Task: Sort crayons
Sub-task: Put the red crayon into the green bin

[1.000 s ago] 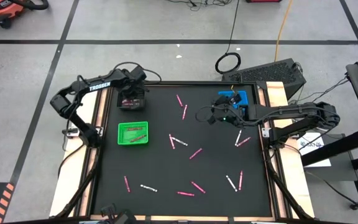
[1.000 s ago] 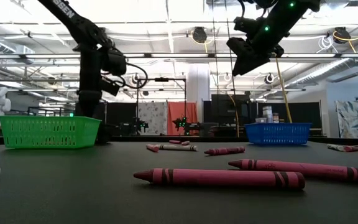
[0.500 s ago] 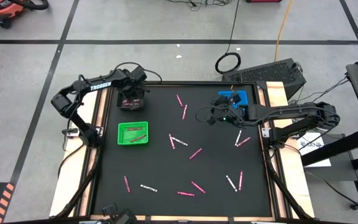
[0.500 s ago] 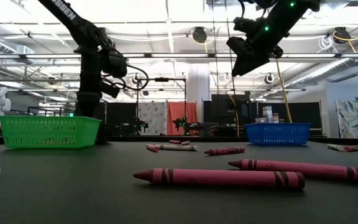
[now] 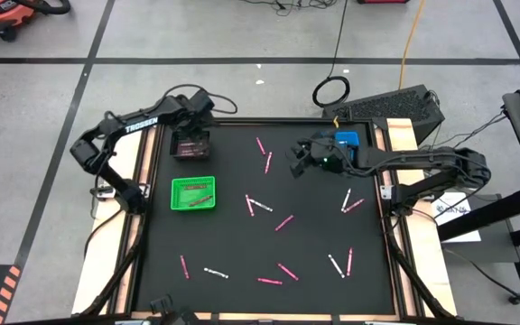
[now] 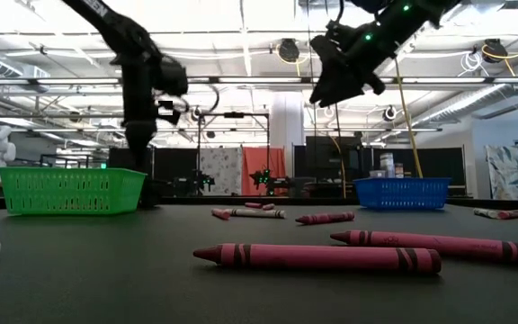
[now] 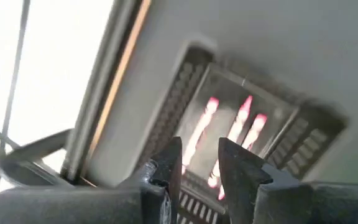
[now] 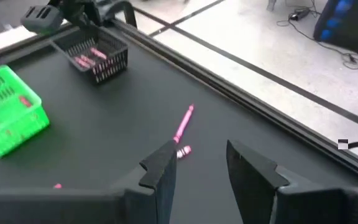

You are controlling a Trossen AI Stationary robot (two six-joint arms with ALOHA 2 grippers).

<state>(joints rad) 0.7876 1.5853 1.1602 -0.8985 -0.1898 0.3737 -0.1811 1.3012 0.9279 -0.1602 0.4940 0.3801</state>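
Several pink and white crayons lie scattered flat on the black mat, such as a pink pair at the far middle and a pink one in the centre. My left gripper hangs open and empty over a dark mesh basket that holds pink crayons. My right gripper is open and empty, raised above the mat, just left of the blue tray. In its wrist view two pink crayons lie ahead.
A green tray with a few crayons stands at the left, in front of the dark basket. Wooden rails border the mat on both sides. More crayons lie near the table's near edge.
My right gripper has gone from beside the blue tray toward the table's left and a little toward its far edge, staying high and open. My left arm has shifted a little above the dark basket.
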